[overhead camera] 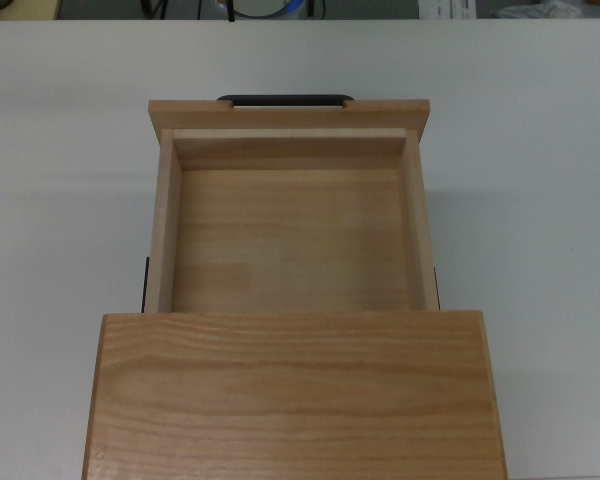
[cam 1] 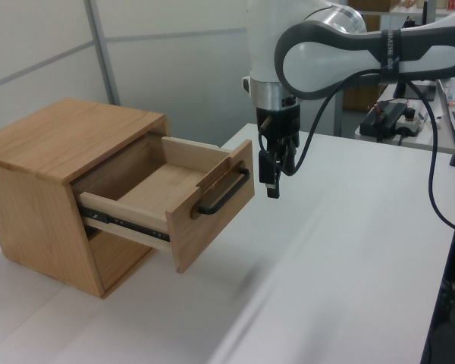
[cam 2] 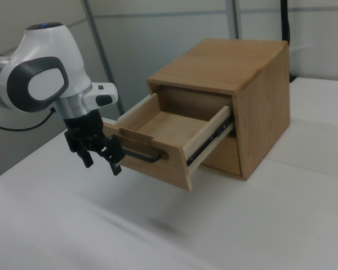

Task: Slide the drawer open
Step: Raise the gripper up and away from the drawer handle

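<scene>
Most of the drawer (cam 1: 174, 201) stood out of the cabinet (cam 1: 57, 163) on its rails, its bare wooden bottom open to the top view and nothing lying in it, so you could judge the pull itself as done and the step in hand as the release and retreat. The black handle (cam 1: 224, 191) was free, with nothing gripping it. Your claw (cam 2: 98, 153) hung in the air just beside the front panel, off the handle's end, apart from it and above the white table (cam 1: 349, 258). Its two fingers were spread with a clear gap and held nothing. The arm's wrist pointed straight down, with the forearm reaching in from the left view's right. Your next move called only for lifting clear without brushing the front panel.
</scene>
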You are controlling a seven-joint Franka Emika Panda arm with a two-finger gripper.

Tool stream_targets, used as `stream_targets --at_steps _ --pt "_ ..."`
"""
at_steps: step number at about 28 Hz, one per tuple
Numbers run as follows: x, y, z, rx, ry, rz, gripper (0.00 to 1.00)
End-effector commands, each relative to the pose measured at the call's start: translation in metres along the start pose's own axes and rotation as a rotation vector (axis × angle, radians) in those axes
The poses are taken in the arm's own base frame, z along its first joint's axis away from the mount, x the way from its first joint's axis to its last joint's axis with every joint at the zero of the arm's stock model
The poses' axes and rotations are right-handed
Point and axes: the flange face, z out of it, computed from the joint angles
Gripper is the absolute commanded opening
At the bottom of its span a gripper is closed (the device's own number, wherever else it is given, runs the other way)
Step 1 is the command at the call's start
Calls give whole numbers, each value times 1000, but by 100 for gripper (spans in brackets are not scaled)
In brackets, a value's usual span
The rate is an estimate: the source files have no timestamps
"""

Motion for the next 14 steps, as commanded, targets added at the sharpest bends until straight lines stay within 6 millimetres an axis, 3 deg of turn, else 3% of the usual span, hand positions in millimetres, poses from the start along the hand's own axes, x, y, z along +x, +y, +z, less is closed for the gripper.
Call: stream_targets --at_steps 1,14 --pt "6 1 -3 -1 -21 -2 100" --pt "19 1 1 -2 -27 24 100"
